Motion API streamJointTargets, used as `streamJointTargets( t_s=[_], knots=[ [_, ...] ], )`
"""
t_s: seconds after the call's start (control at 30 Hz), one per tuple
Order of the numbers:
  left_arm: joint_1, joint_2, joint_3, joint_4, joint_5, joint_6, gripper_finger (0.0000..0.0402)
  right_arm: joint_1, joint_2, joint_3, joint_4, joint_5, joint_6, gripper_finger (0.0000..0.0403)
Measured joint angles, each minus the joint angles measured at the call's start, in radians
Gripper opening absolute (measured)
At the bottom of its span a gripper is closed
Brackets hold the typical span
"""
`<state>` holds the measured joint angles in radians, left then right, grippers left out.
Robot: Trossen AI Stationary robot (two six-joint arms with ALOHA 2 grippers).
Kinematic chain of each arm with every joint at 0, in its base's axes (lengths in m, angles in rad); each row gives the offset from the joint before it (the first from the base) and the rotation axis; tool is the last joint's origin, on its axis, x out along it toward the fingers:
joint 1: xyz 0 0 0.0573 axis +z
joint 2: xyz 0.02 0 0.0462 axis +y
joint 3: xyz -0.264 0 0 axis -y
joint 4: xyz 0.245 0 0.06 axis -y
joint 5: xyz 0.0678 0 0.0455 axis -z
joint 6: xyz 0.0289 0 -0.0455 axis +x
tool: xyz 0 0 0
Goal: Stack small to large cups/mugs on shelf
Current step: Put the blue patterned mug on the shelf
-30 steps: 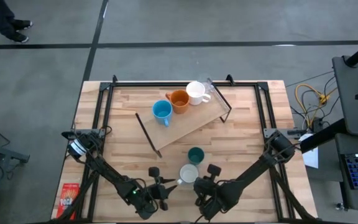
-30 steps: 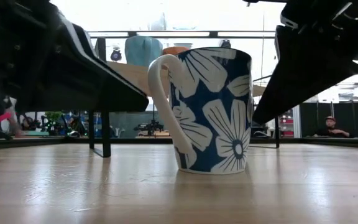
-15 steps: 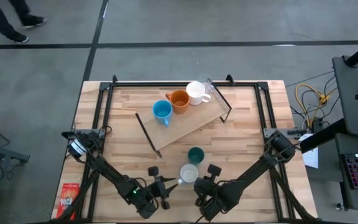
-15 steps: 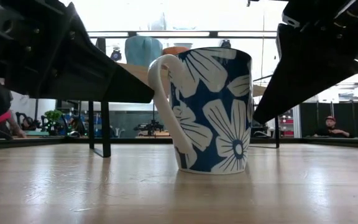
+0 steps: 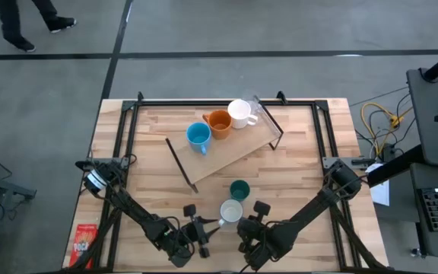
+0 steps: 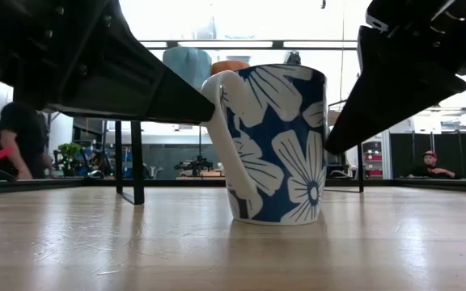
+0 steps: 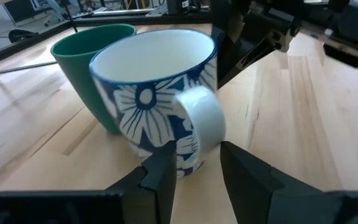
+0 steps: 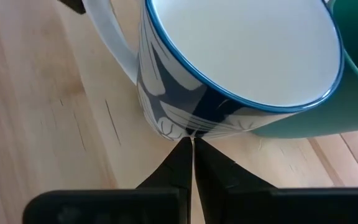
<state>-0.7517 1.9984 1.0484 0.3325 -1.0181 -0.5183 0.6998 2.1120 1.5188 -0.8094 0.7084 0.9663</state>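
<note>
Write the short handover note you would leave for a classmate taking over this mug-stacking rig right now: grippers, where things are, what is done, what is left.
Left gripper: open, fingers either side of the floral mug's handle, not yet closed.
Right gripper: shut, empty, tips right at the floral mug's base on its other side.
Shelf: holds the light blue mug, orange mug and white mug in a row.
Tabletop: the floral mug and, close behind it, the dark teal mug.
Done: three mugs placed.
Left: grasp the floral mug, move it and the teal mug to the shelf, check the size order.
</note>
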Motion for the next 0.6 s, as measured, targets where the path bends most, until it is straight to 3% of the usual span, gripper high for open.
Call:
streamJointTargets(
  t_s=[0.6],
  knots=[
    [0.013,0.000,0.022,-0.006,-0.004,-0.020,0.0111,-0.002,0.000,0.000,0.028,0.019,-0.010,0.0008]
  ],
)
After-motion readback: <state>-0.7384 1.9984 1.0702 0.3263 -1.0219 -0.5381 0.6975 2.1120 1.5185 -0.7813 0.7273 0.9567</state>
